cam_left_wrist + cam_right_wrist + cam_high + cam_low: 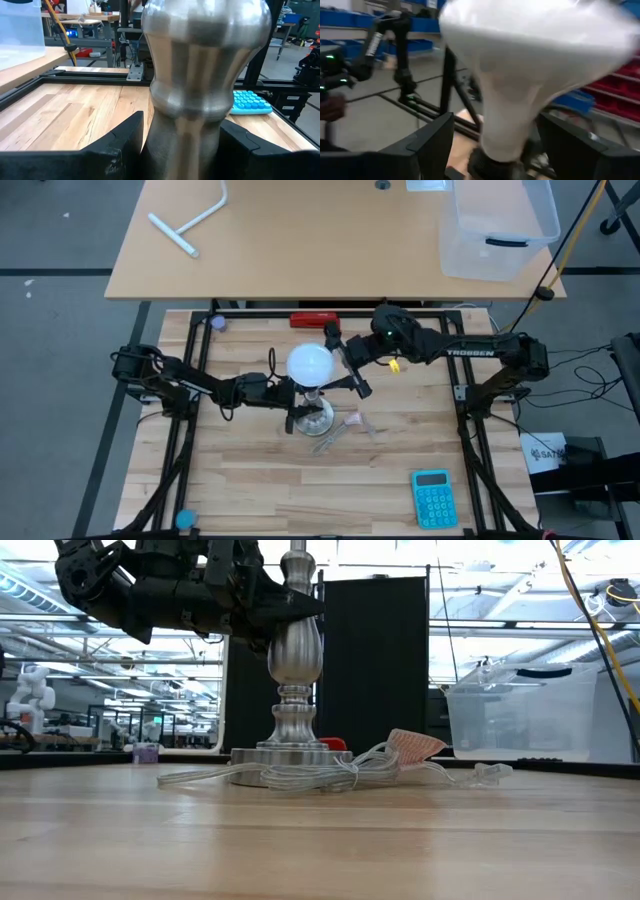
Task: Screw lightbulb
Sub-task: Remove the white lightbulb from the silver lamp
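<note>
A silver lamp stand (314,416) stands upright on its round foot (290,754) mid-table. The white lightbulb (310,363) sits on top of it, its narrow end down in the black socket (492,165). My left gripper (297,405) reaches in level from the table's left and is shut on the stand's stem. My right gripper (335,363) comes level from the table's right and is open. Its fingers stand on either side of the lightbulb's (520,65) tapering neck, with a gap showing beside at least one finger (437,140). My left gripper pinches the stand's silver stem (185,125) between its two fingers (127,137), just below the stem's bulge. The fingers come level from the table's left and lie across the stem. The stand stays upright with its foot on the table.
A clear cord (330,772) and a small pink piece (350,422) lie by the stand's foot. A blue calculator (433,498) lies near right and a red object (313,320) at the far rail. A clear bin (495,230) stands on the table beyond.
</note>
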Robot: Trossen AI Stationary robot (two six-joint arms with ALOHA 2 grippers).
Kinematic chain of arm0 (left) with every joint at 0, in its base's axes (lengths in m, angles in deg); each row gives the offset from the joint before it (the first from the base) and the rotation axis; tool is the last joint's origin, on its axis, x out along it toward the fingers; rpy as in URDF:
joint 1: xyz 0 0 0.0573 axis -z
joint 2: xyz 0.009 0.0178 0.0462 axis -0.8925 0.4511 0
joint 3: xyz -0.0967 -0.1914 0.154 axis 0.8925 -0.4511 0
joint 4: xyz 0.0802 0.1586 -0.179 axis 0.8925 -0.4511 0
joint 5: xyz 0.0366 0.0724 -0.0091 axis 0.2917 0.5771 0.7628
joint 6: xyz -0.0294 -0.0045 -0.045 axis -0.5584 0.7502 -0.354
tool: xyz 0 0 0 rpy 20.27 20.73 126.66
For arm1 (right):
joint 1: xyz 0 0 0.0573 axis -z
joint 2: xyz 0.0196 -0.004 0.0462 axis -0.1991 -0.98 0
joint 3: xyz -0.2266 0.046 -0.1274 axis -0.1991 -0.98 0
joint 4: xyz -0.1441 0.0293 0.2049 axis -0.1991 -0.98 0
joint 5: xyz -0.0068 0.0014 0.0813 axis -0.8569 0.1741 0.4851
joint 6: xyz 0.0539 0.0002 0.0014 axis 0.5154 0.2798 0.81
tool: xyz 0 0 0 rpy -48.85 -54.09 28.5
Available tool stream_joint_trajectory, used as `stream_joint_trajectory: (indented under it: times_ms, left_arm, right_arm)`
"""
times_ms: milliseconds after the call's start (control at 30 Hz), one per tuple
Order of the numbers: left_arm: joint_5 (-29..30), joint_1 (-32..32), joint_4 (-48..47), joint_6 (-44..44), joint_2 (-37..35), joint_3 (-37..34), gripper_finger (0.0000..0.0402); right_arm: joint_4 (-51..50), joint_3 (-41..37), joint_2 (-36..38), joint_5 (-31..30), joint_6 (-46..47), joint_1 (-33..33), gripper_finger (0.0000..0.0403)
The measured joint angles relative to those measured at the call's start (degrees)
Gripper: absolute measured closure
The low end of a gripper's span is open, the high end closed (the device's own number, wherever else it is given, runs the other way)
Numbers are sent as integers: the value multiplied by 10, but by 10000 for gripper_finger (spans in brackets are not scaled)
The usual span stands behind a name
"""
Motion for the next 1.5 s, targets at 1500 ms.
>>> stream_joint_trajectory:
  times_ms: [1500]
  left_arm:
    - [9, -2, -1, -2, 0, 0, 211]
  right_arm:
    - [267, -25, -94, -549, 24, -174, 135]
